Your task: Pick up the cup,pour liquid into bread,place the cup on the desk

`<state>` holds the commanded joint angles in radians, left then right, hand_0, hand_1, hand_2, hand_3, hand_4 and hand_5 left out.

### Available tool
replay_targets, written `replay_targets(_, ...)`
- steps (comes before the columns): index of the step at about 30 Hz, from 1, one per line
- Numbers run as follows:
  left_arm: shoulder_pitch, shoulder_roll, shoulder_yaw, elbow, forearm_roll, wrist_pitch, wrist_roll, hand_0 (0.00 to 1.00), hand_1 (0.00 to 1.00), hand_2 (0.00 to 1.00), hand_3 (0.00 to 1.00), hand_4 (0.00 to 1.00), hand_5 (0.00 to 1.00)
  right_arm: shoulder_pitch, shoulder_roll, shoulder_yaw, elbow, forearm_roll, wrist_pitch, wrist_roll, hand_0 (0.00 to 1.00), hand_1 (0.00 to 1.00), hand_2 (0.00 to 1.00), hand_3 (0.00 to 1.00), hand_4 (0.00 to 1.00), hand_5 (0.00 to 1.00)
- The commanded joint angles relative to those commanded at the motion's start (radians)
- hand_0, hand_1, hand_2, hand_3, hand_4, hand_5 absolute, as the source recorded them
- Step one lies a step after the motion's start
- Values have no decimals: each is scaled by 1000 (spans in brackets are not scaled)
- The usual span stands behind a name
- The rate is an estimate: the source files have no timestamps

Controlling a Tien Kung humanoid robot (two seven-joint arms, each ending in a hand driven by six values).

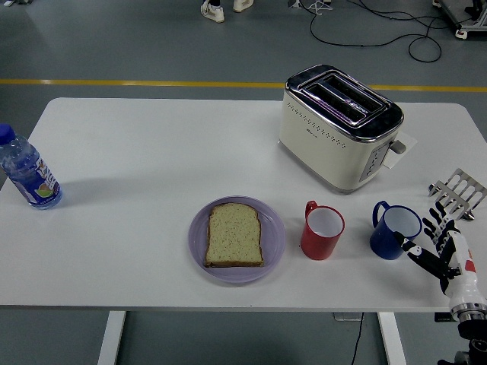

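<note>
Head view: right hand [440,245] at the near right, fingers [431,225] spread wide, holding nothing, just beside the blue ceramic cup [395,230]. Nothing done yet by the look of it; lifting, pouring onto the slice of brown bread [234,234] on the round lilac plate [273,255] (left of a red cup [322,230]), and setting down all remain. White table [152,152], grey floor with a yellow line [114,82] beyond.

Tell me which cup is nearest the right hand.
The blue cup, the rightmost one; the open right hand is right beside it. The red cup stands further left, by the plate.
</note>
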<state>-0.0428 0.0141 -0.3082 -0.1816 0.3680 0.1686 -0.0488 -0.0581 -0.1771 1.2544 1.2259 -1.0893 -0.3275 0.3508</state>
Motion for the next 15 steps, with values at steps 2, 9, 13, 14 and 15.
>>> replay_targets(2, 0, 0, 1, 0, -2, 0, 0, 645, 605, 547, 524, 294, 755, 5, 0, -10, -11, -4, -4, 1, 955, 915, 985, 998, 998, 78)
replay_targets(9, 0, 0, 7, 0, -4, -1, 1, 646, 604, 549, 524, 293, 757, 27, 5, -44, -57, -11, -27, 11, 955, 912, 991, 998, 998, 59)
replay_targets(13, -1, 0, 6, 0, -5, 0, 0, 645, 606, 549, 524, 294, 755, 44, 16, -62, -88, 6, -47, 33, 958, 909, 990, 998, 998, 57)
replay_targets(14, -1, 0, 7, 0, -5, 0, 0, 645, 606, 549, 524, 294, 755, 47, 18, -66, -94, 11, -49, 36, 958, 909, 990, 998, 998, 57)
replay_targets(15, -1, 0, 7, 0, -5, 0, 1, 645, 606, 549, 524, 294, 755, 54, 21, -71, -106, 20, -54, 43, 958, 909, 990, 998, 998, 57)
